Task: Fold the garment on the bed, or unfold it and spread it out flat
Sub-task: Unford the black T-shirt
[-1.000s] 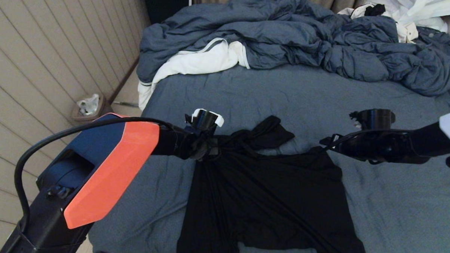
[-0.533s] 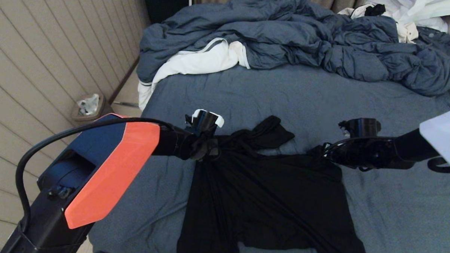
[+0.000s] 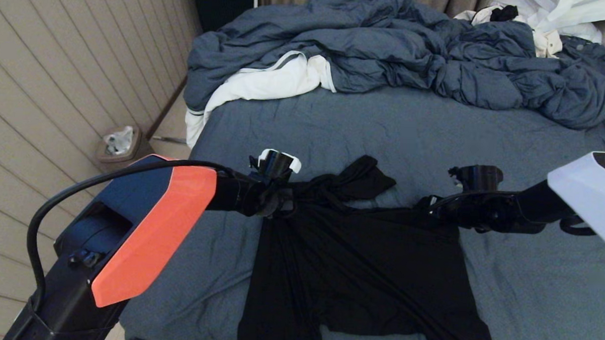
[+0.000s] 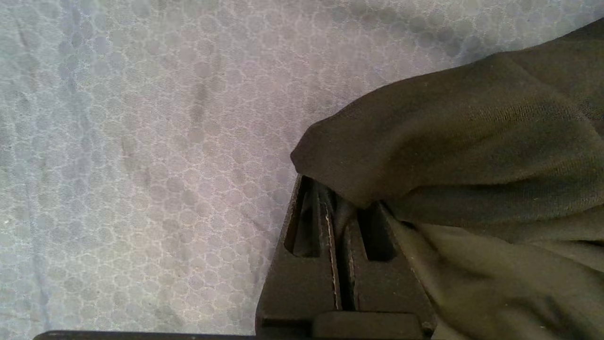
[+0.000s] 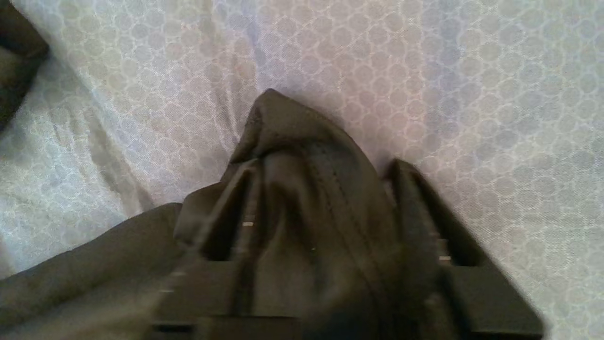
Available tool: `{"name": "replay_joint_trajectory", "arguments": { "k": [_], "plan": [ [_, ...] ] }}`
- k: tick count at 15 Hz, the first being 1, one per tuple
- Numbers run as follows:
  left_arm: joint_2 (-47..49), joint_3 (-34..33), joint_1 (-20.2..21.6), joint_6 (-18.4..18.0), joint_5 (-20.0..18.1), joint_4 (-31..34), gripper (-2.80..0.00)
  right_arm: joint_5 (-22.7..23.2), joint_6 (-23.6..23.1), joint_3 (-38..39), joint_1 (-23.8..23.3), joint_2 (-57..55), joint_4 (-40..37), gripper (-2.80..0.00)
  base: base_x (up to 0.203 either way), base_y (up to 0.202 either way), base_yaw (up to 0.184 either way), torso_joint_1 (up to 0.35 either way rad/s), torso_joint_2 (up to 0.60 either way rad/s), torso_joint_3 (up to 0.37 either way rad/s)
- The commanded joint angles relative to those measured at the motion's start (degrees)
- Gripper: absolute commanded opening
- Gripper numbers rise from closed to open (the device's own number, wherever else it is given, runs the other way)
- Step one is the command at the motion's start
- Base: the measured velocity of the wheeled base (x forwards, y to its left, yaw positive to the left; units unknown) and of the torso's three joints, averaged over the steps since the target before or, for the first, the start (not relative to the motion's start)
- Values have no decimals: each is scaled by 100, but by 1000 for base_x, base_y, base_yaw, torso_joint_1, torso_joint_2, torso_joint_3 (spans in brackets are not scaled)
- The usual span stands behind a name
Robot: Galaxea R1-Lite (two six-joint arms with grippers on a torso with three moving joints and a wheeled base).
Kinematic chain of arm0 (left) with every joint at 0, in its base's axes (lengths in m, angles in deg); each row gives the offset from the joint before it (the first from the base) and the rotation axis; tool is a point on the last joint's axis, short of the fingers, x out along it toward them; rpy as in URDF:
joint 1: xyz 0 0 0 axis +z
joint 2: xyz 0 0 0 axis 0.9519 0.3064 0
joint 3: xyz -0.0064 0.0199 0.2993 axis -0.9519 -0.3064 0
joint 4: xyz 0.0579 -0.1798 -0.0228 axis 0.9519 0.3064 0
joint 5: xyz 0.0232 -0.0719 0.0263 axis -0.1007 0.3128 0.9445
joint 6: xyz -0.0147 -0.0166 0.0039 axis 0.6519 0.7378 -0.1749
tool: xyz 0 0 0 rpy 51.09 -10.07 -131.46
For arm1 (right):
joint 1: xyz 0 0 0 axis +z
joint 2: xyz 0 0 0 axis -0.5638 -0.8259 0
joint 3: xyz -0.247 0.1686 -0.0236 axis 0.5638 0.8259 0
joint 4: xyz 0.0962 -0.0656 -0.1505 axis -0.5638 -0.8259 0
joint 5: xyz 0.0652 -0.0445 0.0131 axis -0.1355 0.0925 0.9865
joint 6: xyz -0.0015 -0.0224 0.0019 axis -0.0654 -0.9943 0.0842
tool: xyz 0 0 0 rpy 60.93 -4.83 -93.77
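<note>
The black garment (image 3: pixel 359 262) lies on the slate-blue bed (image 3: pixel 384 127), its body spread toward the near edge, its far end bunched with a twisted sleeve (image 3: pixel 362 179). No print shows. My left gripper (image 3: pixel 276 202) holds the far left corner just above the sheet; in the left wrist view the gripper (image 4: pixel 337 198) is shut on a fold of garment (image 4: pixel 472 141). My right gripper (image 3: pixel 427 207) is at the far right corner. In the right wrist view it (image 5: pixel 321 179) is open, fingers (image 5: pixel 410 189) wide apart, with a hump of garment (image 5: pixel 306 141) between them.
A puffy blue-grey duvet (image 3: pixel 387 47) is heaped across the far side of the bed, with a white cloth (image 3: pixel 265 83) at its left end and pale clothes (image 3: pixel 564 18) at the far right. A bin (image 3: pixel 117 143) stands on the floor by the panelled wall.
My right gripper has moved left and slightly down, onto the garment's far right corner. The left gripper and the cloth it holds have stayed put.
</note>
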Motion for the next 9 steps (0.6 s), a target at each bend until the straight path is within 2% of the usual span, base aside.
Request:
{"name": "replay_joint_trajectory", "arguments": {
  "k": [1,5,9],
  "plan": [
    [7,-1,-1,10,14,4,-280,-4,21,18,46,32,7,-280,0,0,0,0,0,0],
    [-28,25,17,8,14,-31,-280,-78,20,-322,24,73,6,-280,0,0,0,0,0,0],
    [-176,34,96,-140,-15,-405,-280,-770,-275,-861,-19,136,67,-280,0,0,0,0,0,0]
  ]
}}
